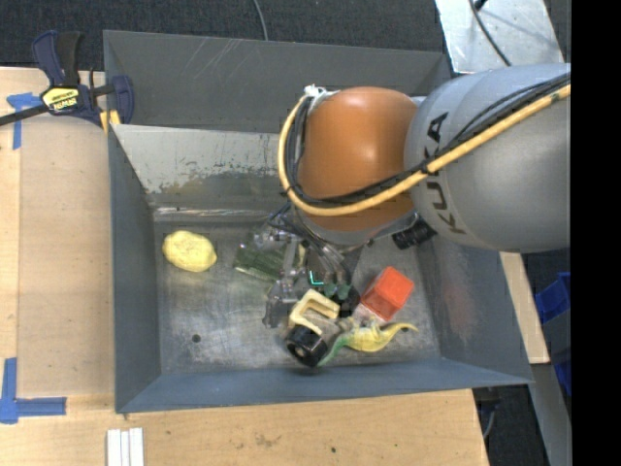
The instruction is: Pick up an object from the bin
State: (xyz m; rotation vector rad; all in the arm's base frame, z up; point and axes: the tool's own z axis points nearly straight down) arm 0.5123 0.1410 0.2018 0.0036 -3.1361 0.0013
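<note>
Hanging beside a cream-and-black plastic piece (312, 326) at the grey metal bin's (136, 289) near centre, the gripper (289, 294) may be open or closed; I cannot tell. Likely the grasp step: next needs firm closure, then lifting.

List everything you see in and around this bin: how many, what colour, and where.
lump: one, yellow, alone on the left of the floor
flat piece: one, green, mid floor, just left of the gripper
block: one, orange-red, right of the gripper
curved piece: one, yellow, by the front wall, beside the block
boxy part: one, cream with a black round end, front middle
bin: one, grey metal
arm: one, grey with orange cover, from the right
gripper: one, metal, low over the middle cluster
</note>
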